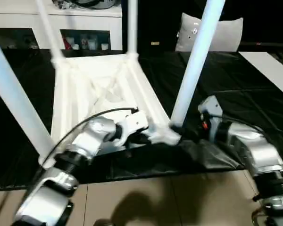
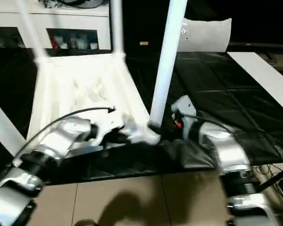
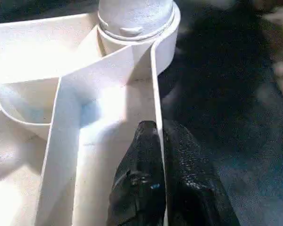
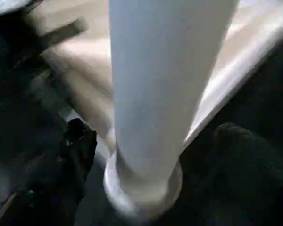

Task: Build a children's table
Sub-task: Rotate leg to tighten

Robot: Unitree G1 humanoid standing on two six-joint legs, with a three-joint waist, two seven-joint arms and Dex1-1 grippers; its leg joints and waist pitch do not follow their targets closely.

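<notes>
The children's table lies upside down on a black mat, its white ribbed tabletop (image 1: 99, 89) facing up with several white legs standing in its corner sockets. My left gripper (image 3: 159, 127) is shut on the thin rim wall of the tabletop, just beside the near right socket (image 3: 167, 42). In that socket stands the near right leg (image 1: 198, 61), which is upright. My right gripper (image 4: 151, 141) is open around the foot of this leg, one black finger (image 4: 78, 150) on each side and a gap to the tube.
A white cabinet with glass doors (image 1: 56, 23) stands behind the table, and a white cushion (image 1: 221, 33) sits at the back right. The black mat (image 1: 245, 94) reaches to a white board (image 1: 273, 70) on the right. Tiled floor (image 1: 155, 197) lies in front.
</notes>
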